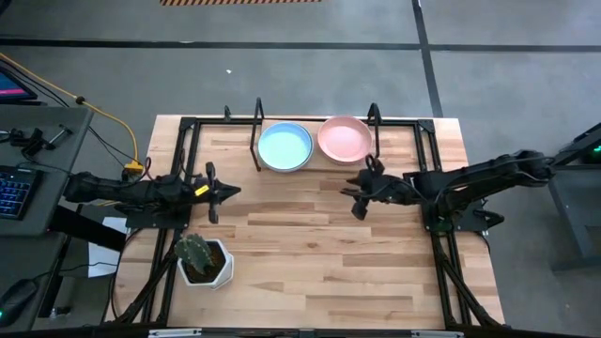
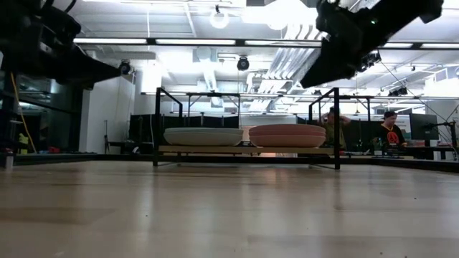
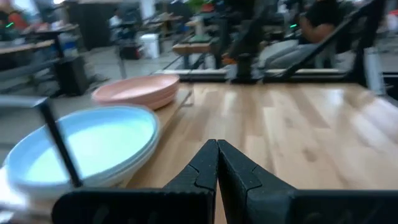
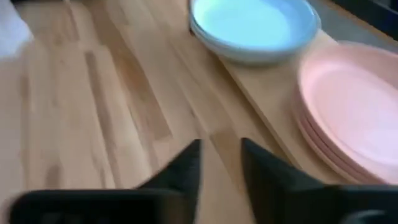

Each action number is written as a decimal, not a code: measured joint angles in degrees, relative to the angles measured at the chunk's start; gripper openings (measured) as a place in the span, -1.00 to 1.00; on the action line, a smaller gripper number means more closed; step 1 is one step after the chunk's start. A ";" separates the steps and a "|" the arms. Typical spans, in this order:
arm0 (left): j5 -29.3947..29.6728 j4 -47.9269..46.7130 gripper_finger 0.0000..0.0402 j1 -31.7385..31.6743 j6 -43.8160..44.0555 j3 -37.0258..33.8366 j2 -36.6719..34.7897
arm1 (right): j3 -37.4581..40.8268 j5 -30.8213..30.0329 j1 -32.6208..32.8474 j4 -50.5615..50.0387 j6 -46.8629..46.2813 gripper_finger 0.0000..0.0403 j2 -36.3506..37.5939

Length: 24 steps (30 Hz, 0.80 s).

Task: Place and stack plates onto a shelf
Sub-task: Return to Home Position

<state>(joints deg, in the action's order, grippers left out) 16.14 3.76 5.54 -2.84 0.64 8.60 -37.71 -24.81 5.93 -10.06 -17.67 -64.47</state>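
Shelf (image 1: 315,163) sits along the far edge of the tabletop (image 1: 319,253). Two piles of plates on its plank, just beside each other: blue-topped stack (image 1: 285,147) toward the left arm's side, pink stack (image 1: 345,139) toward the right arm's side. Left hand (image 1: 230,191) hovers above bare wood, well short of the shelf, fingers pressed together, holding nothing. Right hand (image 1: 349,191) hangs near the pink stack, in front of it, fingers slightly apart, empty. Potted cactus (image 1: 202,260) stands at the near left corner.
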 joint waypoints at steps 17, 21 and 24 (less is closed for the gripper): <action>0.81 -0.72 -1.00 0.15 4.14 0.03 0.00 | 25.25 4.04 1.55 19.59 -0.09 -0.99 26.31; 0.90 -0.71 -1.00 0.15 4.14 0.03 0.00 | 29.51 7.48 0.80 29.25 5.48 -0.99 27.55; 0.92 -0.72 -1.00 0.15 4.14 0.04 0.00 | 30.89 8.59 0.33 30.90 7.18 -1.00 27.92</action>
<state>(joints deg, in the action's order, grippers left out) 17.06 3.05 5.69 1.30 0.68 8.60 -6.83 -16.22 6.26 20.84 -10.49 -36.54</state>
